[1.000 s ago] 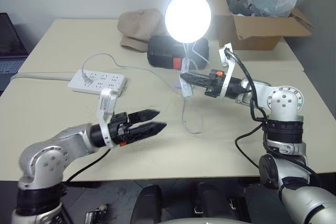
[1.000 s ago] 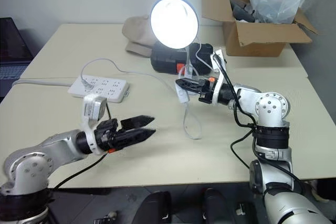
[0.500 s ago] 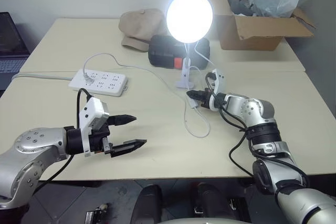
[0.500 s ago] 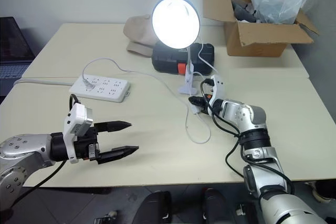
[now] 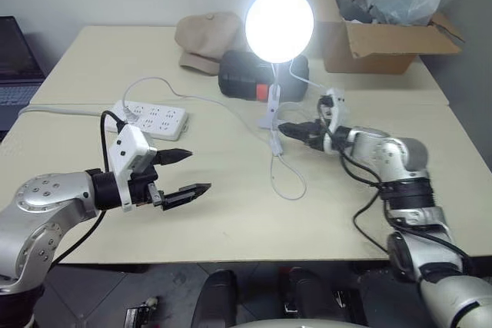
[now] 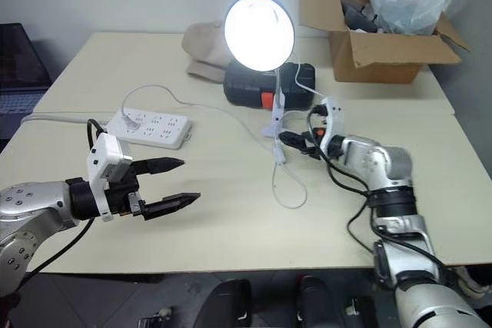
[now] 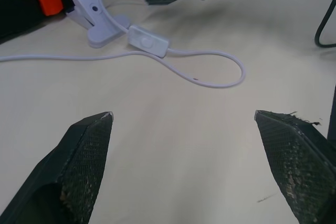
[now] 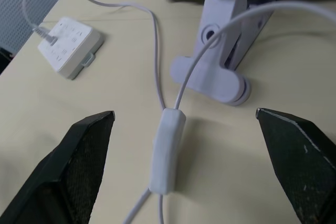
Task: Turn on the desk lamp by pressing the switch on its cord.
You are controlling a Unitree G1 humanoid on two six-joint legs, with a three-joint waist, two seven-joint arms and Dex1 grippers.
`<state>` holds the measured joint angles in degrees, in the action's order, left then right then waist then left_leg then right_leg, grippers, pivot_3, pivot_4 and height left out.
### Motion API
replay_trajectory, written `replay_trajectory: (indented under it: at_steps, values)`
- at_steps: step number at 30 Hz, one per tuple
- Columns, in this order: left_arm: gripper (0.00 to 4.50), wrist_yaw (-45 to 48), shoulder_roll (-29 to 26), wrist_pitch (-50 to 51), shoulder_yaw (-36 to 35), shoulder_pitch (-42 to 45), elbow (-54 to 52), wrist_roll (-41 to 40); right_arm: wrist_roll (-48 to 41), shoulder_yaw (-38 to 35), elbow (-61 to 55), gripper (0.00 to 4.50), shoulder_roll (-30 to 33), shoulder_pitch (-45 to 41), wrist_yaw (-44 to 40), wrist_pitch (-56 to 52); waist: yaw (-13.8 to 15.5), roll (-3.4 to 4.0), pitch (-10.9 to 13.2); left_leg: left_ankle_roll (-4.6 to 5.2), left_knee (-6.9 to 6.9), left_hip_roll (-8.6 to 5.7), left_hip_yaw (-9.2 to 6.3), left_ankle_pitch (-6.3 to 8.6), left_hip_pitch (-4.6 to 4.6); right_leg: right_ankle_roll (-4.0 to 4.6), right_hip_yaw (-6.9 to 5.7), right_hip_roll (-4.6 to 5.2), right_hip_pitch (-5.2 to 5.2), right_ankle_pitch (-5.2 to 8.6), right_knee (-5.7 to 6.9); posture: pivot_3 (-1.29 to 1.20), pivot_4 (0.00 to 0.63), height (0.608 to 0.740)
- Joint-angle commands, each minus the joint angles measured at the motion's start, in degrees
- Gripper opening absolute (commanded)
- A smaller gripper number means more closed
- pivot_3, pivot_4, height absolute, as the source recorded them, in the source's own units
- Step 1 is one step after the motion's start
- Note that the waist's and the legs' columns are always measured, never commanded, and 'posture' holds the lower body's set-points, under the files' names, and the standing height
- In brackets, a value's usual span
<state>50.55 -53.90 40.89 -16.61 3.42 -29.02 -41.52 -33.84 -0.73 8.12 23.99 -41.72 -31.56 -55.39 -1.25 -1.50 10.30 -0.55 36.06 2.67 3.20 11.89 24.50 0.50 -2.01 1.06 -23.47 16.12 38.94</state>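
Right wrist view: desk lamp (image 5: 279,24) lit, task apparently complete; switch (image 8: 167,150) lying free on worktop (image 5: 231,220); right tool (image 8: 184,171) spread apart, empty.

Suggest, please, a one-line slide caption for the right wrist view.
Open right gripper above the inline switch on the cord, beside the desk lamp's white clip base.
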Motion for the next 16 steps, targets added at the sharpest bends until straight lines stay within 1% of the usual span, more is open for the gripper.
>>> replay_trajectory:
  at_steps: [1,4,7,11,16]
  values:
    - [4.50,0.04,-1.30,0.39,-2.02,1.22,-0.79,-0.51,1.56,4.59,-12.51,4.47,8.87,3.62,-12.35,5.29,0.01,-0.01,0.00,0.00,0.00,0.01,0.01,0.00,-0.01,0.00,0.00,0.00,0.01,0.00,0.00,0.00,0.150,0.740]
    - [4.50,1.75,-2.22,0.39,-2.75,1.66,0.08,-1.05,5.65,6.86,-18.70,4.47,18.96,7.60,-22.63,14.52,0.01,0.00,0.02,0.00,-0.01,0.02,0.00,0.01,-0.01,-0.01,-0.01,-0.01,-0.03,0.01,-0.01,0.00,0.150,0.740]
    - [4.50,3.34,-2.72,0.34,-3.11,2.52,0.69,-1.78,6.24,5.65,-21.72,4.47,26.11,10.05,-30.12,19.58,0.06,0.00,0.07,0.00,0.00,0.01,0.01,0.01,-0.02,-0.02,-0.03,-0.01,-0.02,0.02,-0.01,0.00,0.150,0.740]
    - [4.50,5.02,-3.64,0.34,-1.72,4.13,1.59,-1.44,7.27,5.19,-22.53,4.47,30.25,10.79,-34.41,23.20,-0.31,-0.03,0.09,0.00,0.02,0.05,0.03,0.00,-0.15,-0.02,0.00,-0.04,0.06,0.02,0.01,0.00,0.150,0.740]
    - [4.50,6.47,-2.93,-0.58,-0.02,5.60,2.00,-0.97,7.74,5.44,-22.68,4.47,30.38,11.02,-35.30,23.70,-0.22,-0.03,0.09,-0.01,0.04,0.03,0.02,-0.01,-0.19,-0.02,0.00,-0.04,0.10,0.02,0.04,0.00,0.150,0.740]
